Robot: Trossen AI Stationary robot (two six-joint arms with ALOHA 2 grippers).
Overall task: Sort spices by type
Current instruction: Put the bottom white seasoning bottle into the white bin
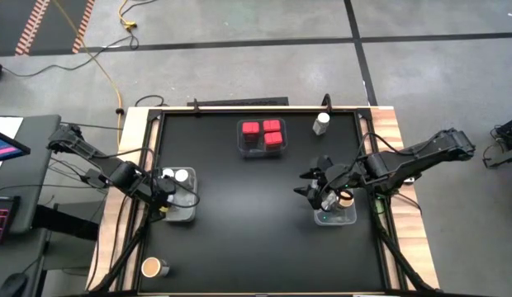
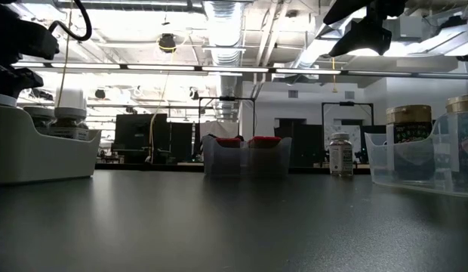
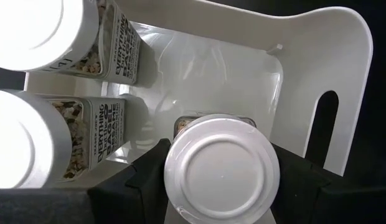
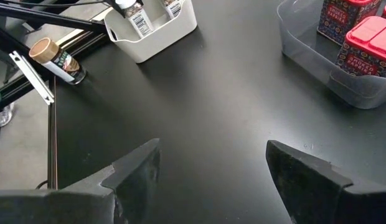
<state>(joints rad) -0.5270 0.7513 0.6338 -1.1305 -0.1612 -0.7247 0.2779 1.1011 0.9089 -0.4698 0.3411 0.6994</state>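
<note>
**A:** White plastic fills the left wrist view: a white-capped jar [image 3: 221,168] stands upright, its long axis vertical, cap facing the camera, clamped between the two dark fingers [image 3: 143,180] of the left gripper [image 1: 168,191] inside a white bin [image 3: 342,56].

**B:** And its neighbours?

**A:** Two more white-capped jars [image 3: 37,93] stand upright beside it in the same bin, seed mix visible through clear walls, labels running up their sides. From above, the bin [image 1: 188,213] sits at the left edge of the black table [image 1: 248,223].

**B:** The right arm?

**A:** The right gripper [image 1: 315,186] hangs above the table near a clear bin [image 1: 322,218] at the right side, jaws spread apart and holding nothing; its own camera shows only bare tabletop between the fingers [image 4: 305,174]. That bin holds a tan-lidded jar [image 1: 347,199], upright.

**B:** The red ones?

**A:** Three red square-topped tins [image 1: 263,132] stand upright in a clear bin [image 1: 242,147] at the far middle of the table, patterned sides showing in the right wrist view [image 4: 358,43].

**B:** Any strays?

**A:** One white-capped jar [image 1: 322,123] stands alone at the far edge, right of the red tins. A tan-lidded jar [image 1: 153,267] stands upright on the black mat near the front left corner, its brown lid up; the right wrist view [image 4: 53,59] shows a dark label around its body.
</note>
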